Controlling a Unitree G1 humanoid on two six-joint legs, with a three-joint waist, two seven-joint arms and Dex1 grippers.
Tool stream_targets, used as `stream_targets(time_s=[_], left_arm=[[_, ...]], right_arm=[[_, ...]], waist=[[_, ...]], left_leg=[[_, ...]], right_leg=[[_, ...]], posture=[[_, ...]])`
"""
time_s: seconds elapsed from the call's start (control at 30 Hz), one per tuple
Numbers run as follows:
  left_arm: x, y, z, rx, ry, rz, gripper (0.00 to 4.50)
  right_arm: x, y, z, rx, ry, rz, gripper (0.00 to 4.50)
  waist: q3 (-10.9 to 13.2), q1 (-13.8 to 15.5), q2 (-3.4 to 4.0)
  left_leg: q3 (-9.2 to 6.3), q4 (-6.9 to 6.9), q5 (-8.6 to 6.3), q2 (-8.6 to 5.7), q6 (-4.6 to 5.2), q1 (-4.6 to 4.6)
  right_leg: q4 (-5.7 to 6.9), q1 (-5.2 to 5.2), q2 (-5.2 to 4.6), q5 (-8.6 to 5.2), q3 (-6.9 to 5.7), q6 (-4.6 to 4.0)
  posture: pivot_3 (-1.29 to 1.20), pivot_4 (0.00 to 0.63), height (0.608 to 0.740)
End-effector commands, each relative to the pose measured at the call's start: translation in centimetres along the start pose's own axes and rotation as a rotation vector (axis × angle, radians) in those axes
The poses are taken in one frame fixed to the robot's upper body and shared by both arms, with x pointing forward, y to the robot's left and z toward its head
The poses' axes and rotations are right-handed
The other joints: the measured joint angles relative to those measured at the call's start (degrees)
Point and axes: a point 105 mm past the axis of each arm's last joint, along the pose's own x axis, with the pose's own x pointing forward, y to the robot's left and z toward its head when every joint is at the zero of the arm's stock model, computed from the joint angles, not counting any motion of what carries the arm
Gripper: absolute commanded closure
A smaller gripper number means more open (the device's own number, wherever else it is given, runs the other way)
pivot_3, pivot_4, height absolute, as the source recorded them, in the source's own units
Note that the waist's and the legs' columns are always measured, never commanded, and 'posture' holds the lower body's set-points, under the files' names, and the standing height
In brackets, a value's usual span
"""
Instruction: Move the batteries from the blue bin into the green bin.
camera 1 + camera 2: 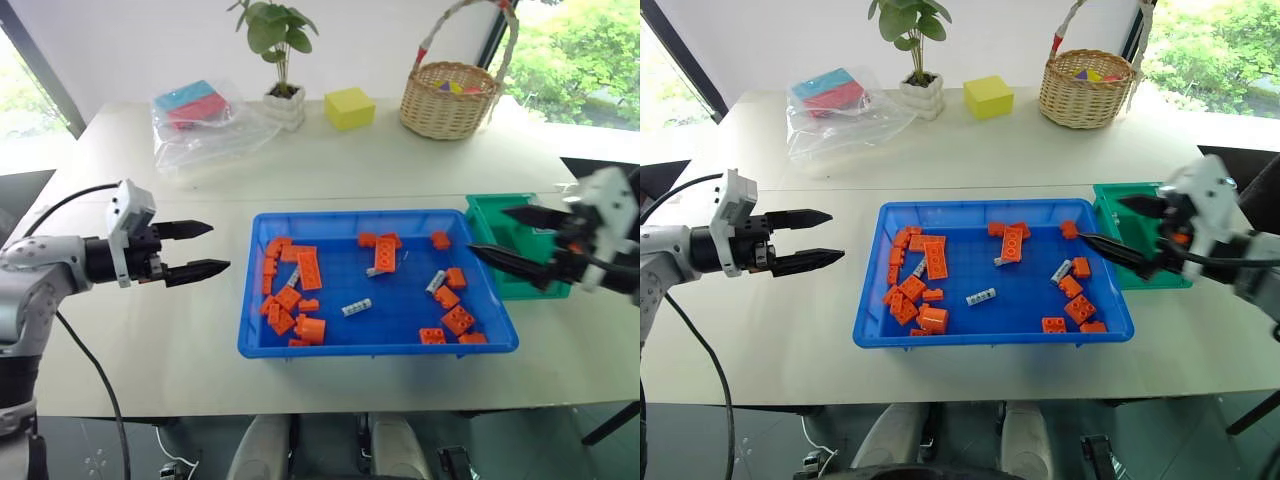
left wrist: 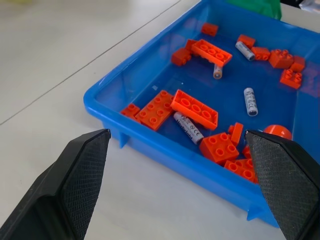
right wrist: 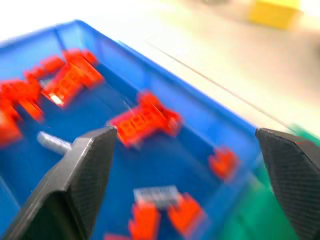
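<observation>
The blue bin point(image 1: 250, 340) sits near the front of the white worktop point(image 1: 150, 370). Orange toy bricks point(image 1: 309, 269) lie all over its floor. The batteries are in there too: one point(image 1: 356, 307) lies in the middle, one point(image 1: 436, 281) is among the bricks on the right, and one point(image 2: 188, 127) pokes out from under a long brick on the left.

The left hand point(image 1: 205, 249) hangs over the worktop just left of the blue bin. Its fingers are spread apart and hold nothing. The right hand point(image 1: 500, 235) is over the green bin point(image 1: 490, 208), which touches the blue bin's right side. Its fingers are wide apart and empty.

Farther back stand a clear bag point(image 1: 200, 120), a potted plant point(image 1: 280, 60), a yellow block point(image 1: 349, 107) and a wicker basket point(image 1: 450, 105).
</observation>
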Motion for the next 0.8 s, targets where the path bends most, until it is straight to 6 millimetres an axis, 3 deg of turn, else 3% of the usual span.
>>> stream_targets(time_s=[0.03, 0.23, 0.4, 0.53, 0.8], left_arm=[[-0.3, -0.4, 1.8, 0.061, -0.007, -0.034, 0.0], [-0.3, -0.8, 2.1, 0.073, 0.006, -0.057, 0.0], [-0.5, -1.1, 2.0, 0.068, 0.012, -0.061, 0.0], [-0.6, -1.6, 1.6, 0.07, 0.031, -0.078, 0.0], [-0.3, -2.0, 1.7, 0.065, 0.029, -0.1, 0.0]], right_arm=[[5.1, 1.8, 0.2, 0.086, 0.046, -0.004, 0.1], [10.2, 5.8, 1.1, 0.291, 0.084, 0.126, 0.1], [12.5, 8.6, -0.3, 0.36, 0.202, 0.176, 0.1], [13.6, 9.6, -1.2, 0.435, 0.269, 0.186, 0.1], [15.9, 10.9, -2.2, 0.417, 0.352, 0.195, 0.1]], waist=[[0.0, -0.4, -0.07], [0.0, -0.1, -0.07], [0.0, -0.2, -0.06], [0.0, -0.9, -0.05], [0.1, -2.0, -0.05]], left_leg=[[0.0, 0.01, 0.01, 0.0, -0.01, -0.02], [-0.02, -0.05, 0.1, -0.12, -0.15, -0.39], [-0.01, -0.04, 0.13, -0.21, -0.19, -0.46], [-0.01, -0.04, 0.17, -0.19, -0.23, -0.37], [-0.01, -0.05, 0.17, -0.15, -0.23, -0.23]], right_leg=[[0.01, -0.03, 0.0, 0.01, 0.01, 0.0], [0.18, -0.42, 0.02, 0.16, -0.02, 0.23], [0.19, -0.47, 0.03, 0.23, -0.02, 0.34], [0.32, -0.49, 0.1, 0.23, -0.01, 0.34], [0.6, -0.54, 0.17, 0.22, 0.03, 0.32]], posture=[[0.0, 0.15, 0.702], [0.0, 0.15, 0.702], [0.0, 0.15, 0.702], [0.0, 0.15, 0.702], [0.0, 0.15, 0.702]])
